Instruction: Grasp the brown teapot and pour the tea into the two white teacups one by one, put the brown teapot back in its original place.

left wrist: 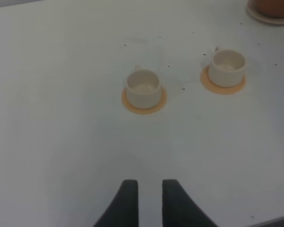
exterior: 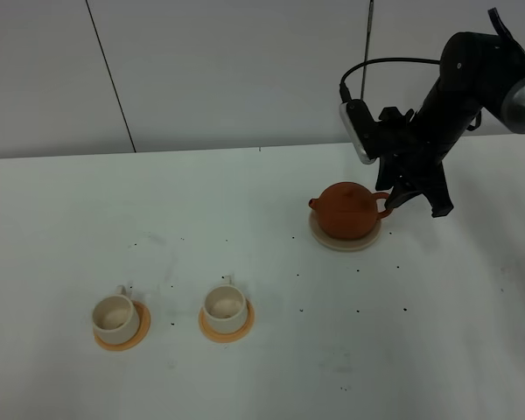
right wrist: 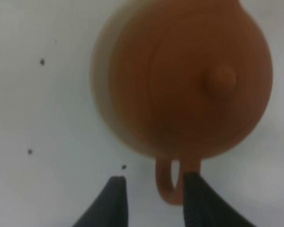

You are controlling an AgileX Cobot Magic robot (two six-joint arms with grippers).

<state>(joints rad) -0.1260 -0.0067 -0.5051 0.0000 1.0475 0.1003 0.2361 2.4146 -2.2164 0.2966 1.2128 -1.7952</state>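
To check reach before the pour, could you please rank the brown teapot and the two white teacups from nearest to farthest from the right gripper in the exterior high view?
1. brown teapot: back right, at the right gripper, handle just below its fingertips.
2. teacup nearer the centre: front, left of the teapot.
3. leftmost teacup: front left, farthest out.

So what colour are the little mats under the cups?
Orange-tan coasters, clearest in the left wrist view.
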